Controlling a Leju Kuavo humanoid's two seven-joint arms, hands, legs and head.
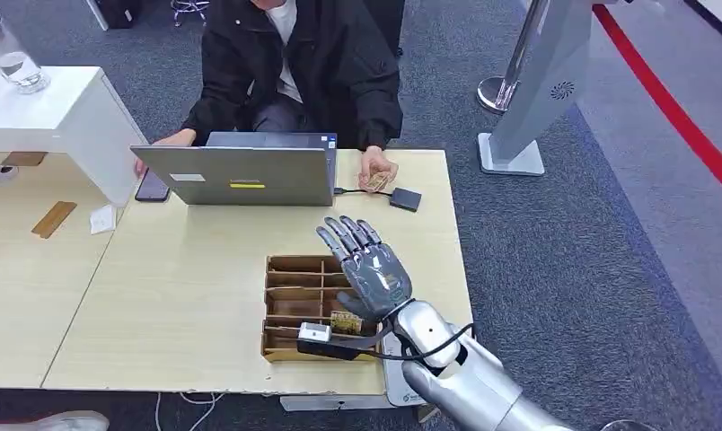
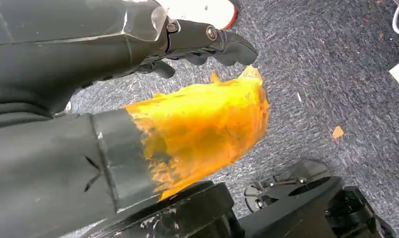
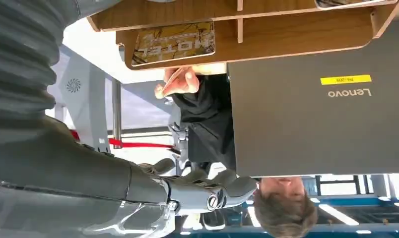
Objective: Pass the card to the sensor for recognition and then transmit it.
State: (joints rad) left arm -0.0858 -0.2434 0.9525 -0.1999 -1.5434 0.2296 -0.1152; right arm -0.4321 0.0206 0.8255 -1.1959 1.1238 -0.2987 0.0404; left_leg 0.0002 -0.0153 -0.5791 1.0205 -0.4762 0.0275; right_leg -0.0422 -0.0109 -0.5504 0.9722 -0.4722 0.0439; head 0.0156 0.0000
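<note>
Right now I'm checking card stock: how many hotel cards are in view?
3: two cards lie in the wooden organizer by the right hand; another card is in the person's hand. More may be hidden.

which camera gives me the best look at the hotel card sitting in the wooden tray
The right wrist view: the hotel card lies close and unobstructed in the wooden tray, its print readable. In the head view the card is small and partly hidden by the right hand. The left wrist view looks at carpet.

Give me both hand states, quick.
Left hand: open, empty; it hangs over grey carpet.
Right hand: open, empty, fingers spread above the wooden compartment tray.
</note>
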